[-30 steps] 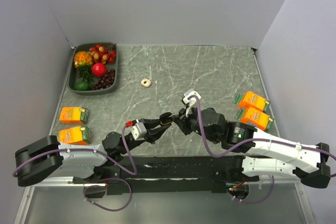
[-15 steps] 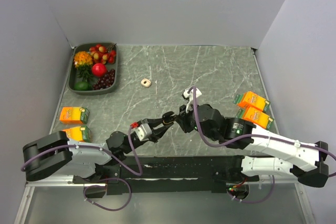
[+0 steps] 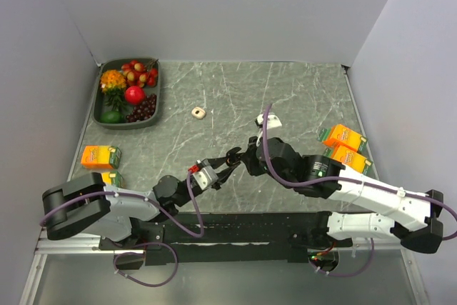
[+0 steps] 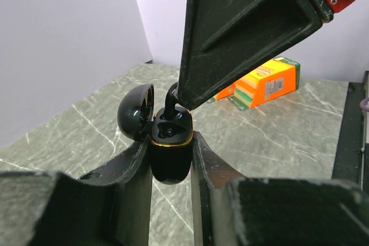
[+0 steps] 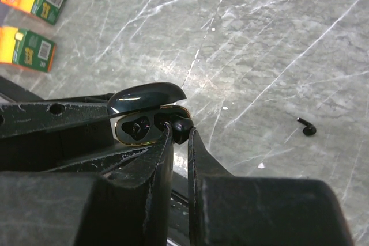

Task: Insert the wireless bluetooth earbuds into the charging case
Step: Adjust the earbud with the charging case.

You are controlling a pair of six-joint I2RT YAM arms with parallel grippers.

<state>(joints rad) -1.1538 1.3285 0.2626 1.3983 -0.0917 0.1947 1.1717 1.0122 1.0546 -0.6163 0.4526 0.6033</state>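
Observation:
My left gripper point(image 4: 171, 159) is shut on the charging case point(image 4: 171, 142), a glossy black pebble with a gold rim, held well above the table with its lid point(image 4: 136, 112) swung open. My right gripper point(image 5: 180, 133) is shut on one black earbud point(image 5: 181, 126), which sits at the right-hand socket of the case point(image 5: 138, 128); whether it is seated I cannot tell. The other socket shows dark and hollow. A second earbud point(image 5: 308, 128) lies loose on the table. From above, both grippers meet at the case point(image 3: 232, 156) in the near middle.
A dark tray point(image 3: 153, 108) of fruit stands at the back left, with a beige ring point(image 3: 198, 113) beside it. Orange cartons lie at the left point(image 3: 100, 156) and at the right point(image 3: 346, 146). A pale speck point(image 5: 260, 165) sits on the marble near the loose earbud.
Both wrists have shifted a little to the right, and the right wrist has tilted up. The fingertips stay together at the case, and neither grip has changed.

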